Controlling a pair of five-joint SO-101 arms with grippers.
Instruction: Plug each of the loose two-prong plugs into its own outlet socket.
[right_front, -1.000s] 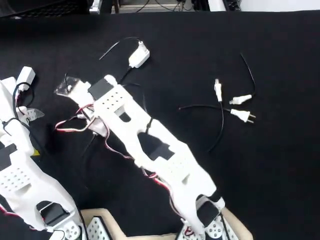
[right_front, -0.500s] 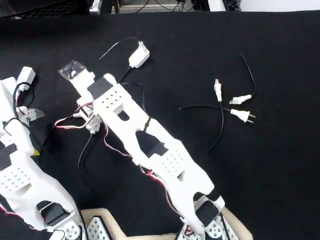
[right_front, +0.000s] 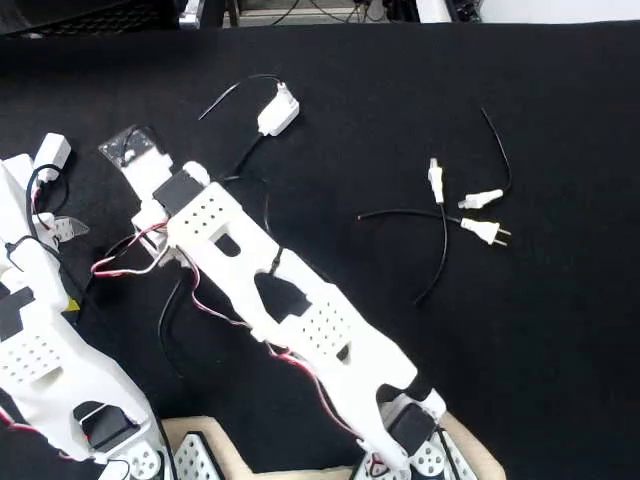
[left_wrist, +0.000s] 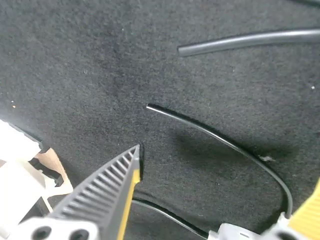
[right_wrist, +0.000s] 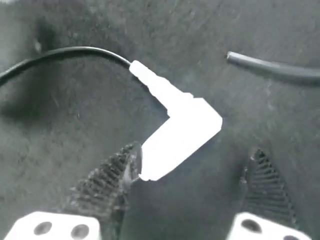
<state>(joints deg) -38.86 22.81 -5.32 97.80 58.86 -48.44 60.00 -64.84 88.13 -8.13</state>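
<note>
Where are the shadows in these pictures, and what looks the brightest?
Left wrist view: the thin black wire throws a soft shadow on the cloth beside it. Right wrist view: the white connector is brightest, with a dark shadow patch by its cable.

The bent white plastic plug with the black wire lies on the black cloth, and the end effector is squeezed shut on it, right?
No. The right end effector is open, not shut: its fingers stand apart on either side of the bent white plastic plug with the black wire, which does lie on the black cloth. See the right wrist view.
</note>
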